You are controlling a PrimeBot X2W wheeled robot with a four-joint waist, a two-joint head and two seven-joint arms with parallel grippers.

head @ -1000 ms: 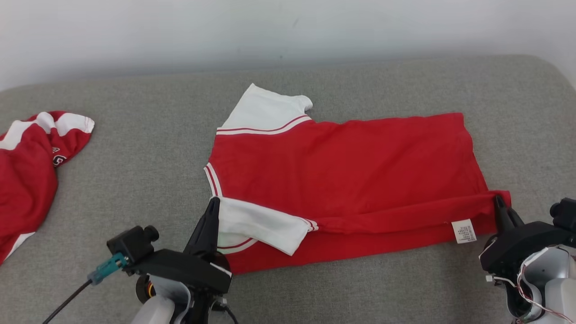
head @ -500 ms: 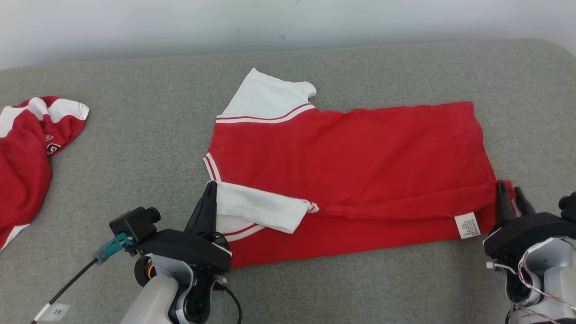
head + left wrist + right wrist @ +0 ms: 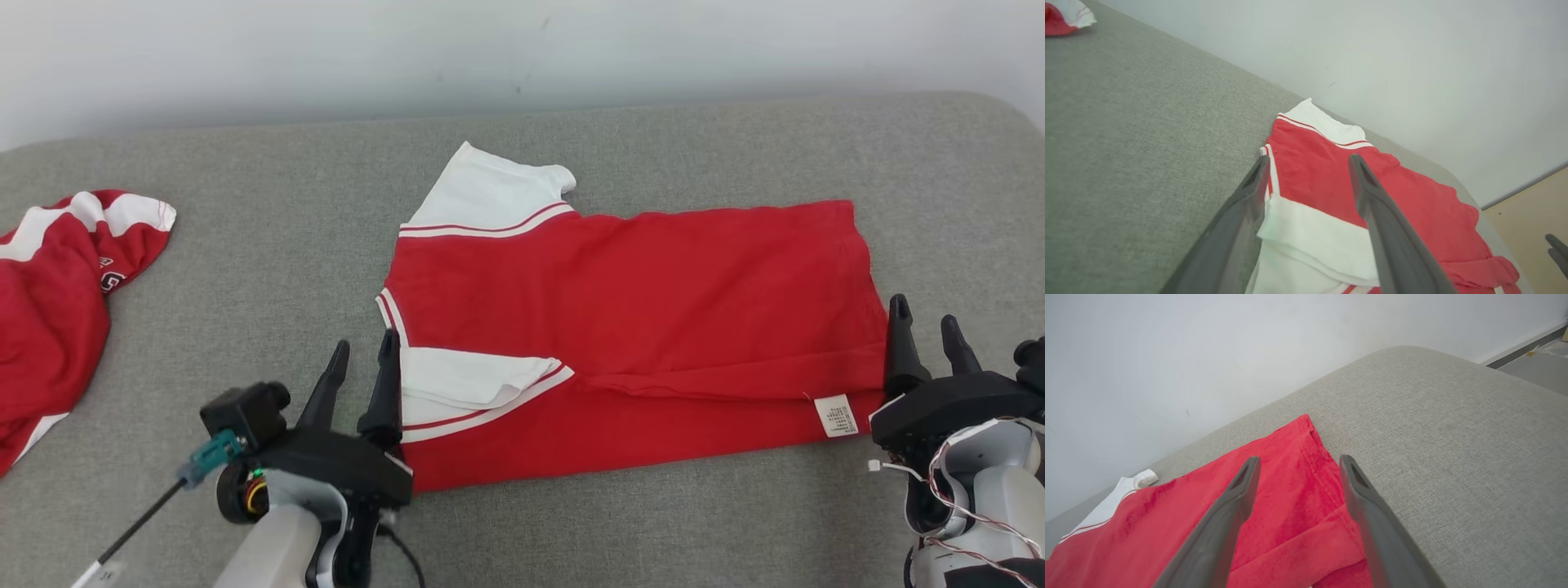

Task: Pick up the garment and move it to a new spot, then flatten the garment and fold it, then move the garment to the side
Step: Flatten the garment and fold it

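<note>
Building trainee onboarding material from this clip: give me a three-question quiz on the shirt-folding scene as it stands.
1. True or false: the left end effector is shut on the flat shirt.
2. The white label on the flat shirt lies nearest: A) the right end effector; B) the left end effector; C) the crumpled shirt.
3. Fill in: ___ red-and-white garments lie on the grey cushion.

Key: 1 false, its fingers stand apart beside the near sleeve. 2 A. 3 two.
</note>
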